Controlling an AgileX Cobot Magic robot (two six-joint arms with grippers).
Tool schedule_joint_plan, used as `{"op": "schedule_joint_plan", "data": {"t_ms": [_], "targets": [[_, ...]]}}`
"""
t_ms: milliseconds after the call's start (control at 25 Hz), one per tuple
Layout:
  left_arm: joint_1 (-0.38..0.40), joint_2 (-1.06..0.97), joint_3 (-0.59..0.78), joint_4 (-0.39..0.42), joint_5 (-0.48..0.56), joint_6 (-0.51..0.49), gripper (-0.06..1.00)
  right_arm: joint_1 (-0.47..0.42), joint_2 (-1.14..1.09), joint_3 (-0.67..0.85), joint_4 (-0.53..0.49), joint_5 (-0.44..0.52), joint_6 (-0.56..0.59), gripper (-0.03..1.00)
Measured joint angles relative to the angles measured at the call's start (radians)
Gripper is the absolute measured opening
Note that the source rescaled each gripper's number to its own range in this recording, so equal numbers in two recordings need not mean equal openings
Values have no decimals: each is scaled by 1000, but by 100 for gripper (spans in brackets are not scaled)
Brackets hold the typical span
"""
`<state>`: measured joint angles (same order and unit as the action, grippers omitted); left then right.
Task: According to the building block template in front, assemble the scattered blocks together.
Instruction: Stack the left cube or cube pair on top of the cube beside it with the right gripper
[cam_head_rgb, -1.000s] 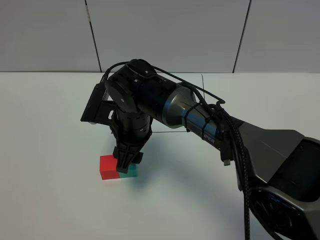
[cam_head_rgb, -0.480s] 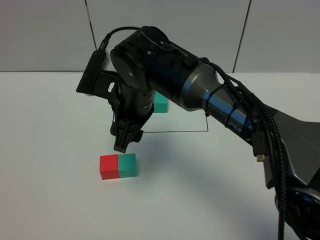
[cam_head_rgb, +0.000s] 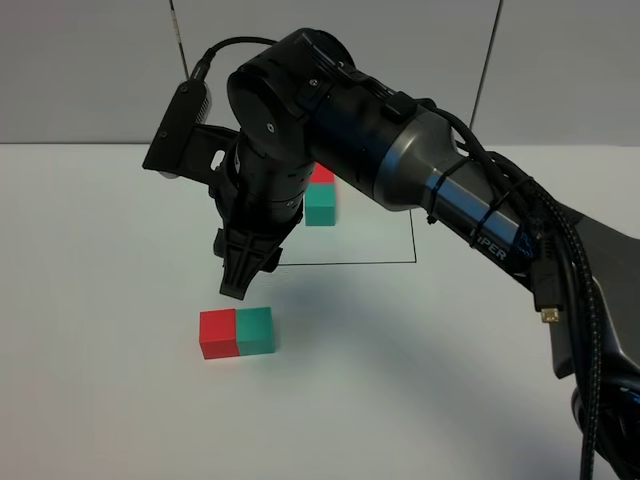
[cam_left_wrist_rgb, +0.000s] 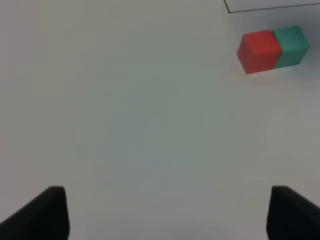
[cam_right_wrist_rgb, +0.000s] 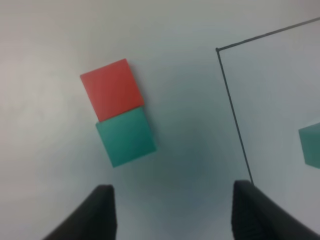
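**A:** Small matte red cube (cam_head_rgb: 218, 333) and teal-green cube (cam_head_rgb: 256, 330) sit flush together at lower left of frame, joined like the black-outlined red-and-teal template (cam_head_rgb: 320, 203) at upper centre, half hidden by the arm.

**B:** Assembly looks done. Hands?

**A:** The right hand (cam_head_rgb: 238, 288) hovers above the pair, jaws apart, empty. The left hand (cam_left_wrist_rgb: 165, 215) is wide open, empty too.

**B:** Plain white table (cam_head_rgb: 90, 260), grey panelled wall (cam_head_rgb: 90, 70) behind.

Right gripper (cam_head_rgb: 237, 287) and left gripper (cam_left_wrist_rgb: 168, 197) both hover, jaws apart.
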<state>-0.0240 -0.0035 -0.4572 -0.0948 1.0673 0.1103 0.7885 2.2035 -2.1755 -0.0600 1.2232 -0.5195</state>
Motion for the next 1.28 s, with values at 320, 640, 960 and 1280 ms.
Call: {"op": "schedule_joint_plan", "data": {"t_ms": [320,640,960,1280], "targets": [[0,0,0,0,0,0,77,0,-48,0,7,1,5,35],[0,0,0,0,0,1,77,0,-53,0,51,1,-61,45],[0,0,0,0,0,1,77,8,32,-3,60,1,-79,56],[0,0,0,0,0,1,77,48,170,-116,2,1,-51,56]]}}
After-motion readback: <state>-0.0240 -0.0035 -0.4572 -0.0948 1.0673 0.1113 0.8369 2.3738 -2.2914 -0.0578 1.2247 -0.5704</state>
